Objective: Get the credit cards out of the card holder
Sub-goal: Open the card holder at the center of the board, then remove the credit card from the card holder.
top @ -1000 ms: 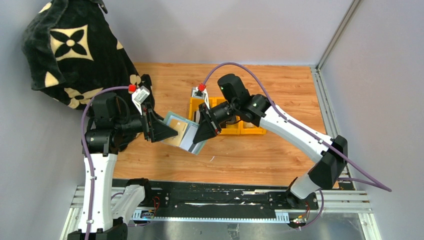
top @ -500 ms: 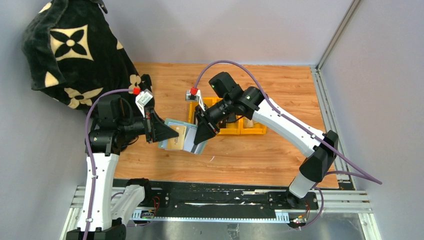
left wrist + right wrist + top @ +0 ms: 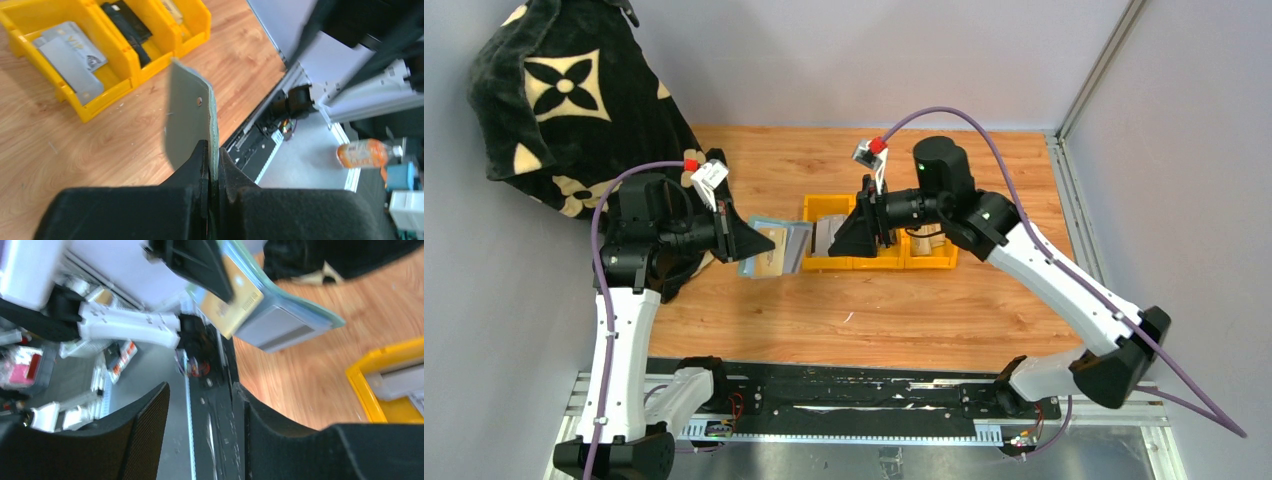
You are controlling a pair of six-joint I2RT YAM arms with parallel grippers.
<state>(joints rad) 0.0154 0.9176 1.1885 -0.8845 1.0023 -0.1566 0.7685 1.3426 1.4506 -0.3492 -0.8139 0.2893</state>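
Note:
My left gripper (image 3: pixel 762 243) is shut on the edge of the sage-green card holder (image 3: pixel 786 246) and holds it open above the table, left of the yellow bins. In the left wrist view the holder (image 3: pixel 190 112) stands edge-on between my shut fingers (image 3: pixel 212 160). The right wrist view shows a gold card (image 3: pixel 232 295) and a grey card (image 3: pixel 280 326) still in the holder's sleeves. Two grey credit cards (image 3: pixel 70 50) lie in the left yellow bin (image 3: pixel 822 238). My right gripper (image 3: pixel 852 240) is open and empty over that bin, apart from the holder (image 3: pixel 200 405).
A row of three yellow bins (image 3: pixel 879 262) sits mid-table. The middle one holds a black wallet (image 3: pixel 127 27); tan notes (image 3: pixel 172 7) show in the third. A black plush bag with cream flowers (image 3: pixel 564 100) fills the back left corner.
My right gripper has let go of the holder's right edge and swung back and right to above the yellow bins. My left gripper has shifted the holder slightly left and back.

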